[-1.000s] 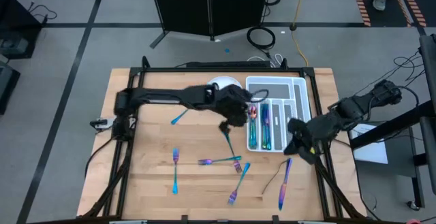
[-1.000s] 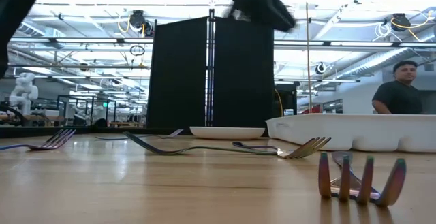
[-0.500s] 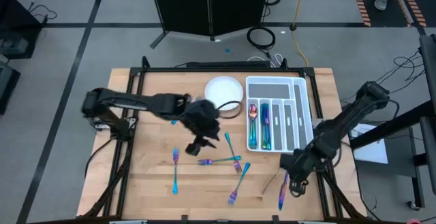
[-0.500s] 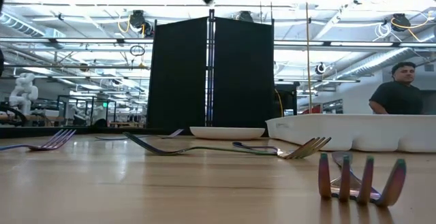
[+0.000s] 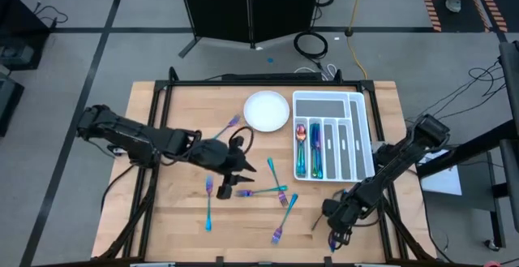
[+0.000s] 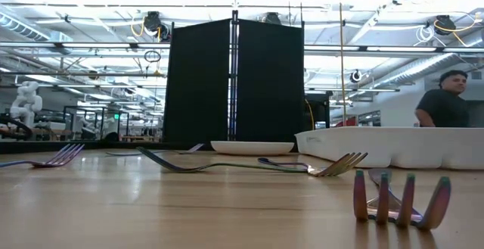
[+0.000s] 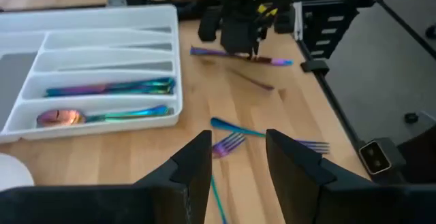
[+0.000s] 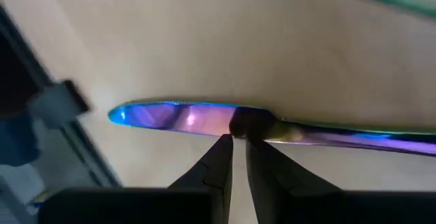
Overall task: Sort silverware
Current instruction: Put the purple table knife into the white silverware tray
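Note:
Iridescent silverware lies flat on the wooden table: forks (image 5: 259,191), (image 5: 208,202), (image 5: 284,218), (image 5: 229,125) and a knife (image 5: 334,236). More pieces lie in the white tray (image 5: 351,141). My left gripper (image 5: 242,170) hangs open over the forks (image 7: 230,142) at mid-table, touching nothing. My right gripper (image 5: 335,221) is shut and points down at the knife (image 8: 197,118) near the table's near right corner. In the left wrist view it (image 7: 242,37) stands over that knife (image 7: 272,61). My right gripper comes at the knife from above, pointing down. Its fingertips (image 8: 225,149) stand right at the spot where blade meets handle (image 8: 248,123). The knife lies flat on the table. I cannot tell whether the fingertips touch it.
A round white plate (image 5: 267,109) sits left of the tray at the far side. A slim dark piece (image 5: 323,214) lies beside the right gripper. In the low view, fork tines (image 6: 401,200) stand close to the camera, and a person (image 6: 446,105) is in the room behind.
My left gripper has drawn back from the tray toward the table's left and near side, ending over the loose forks. My right gripper has travelled from beside the tray toward the near edge and down onto the knife.

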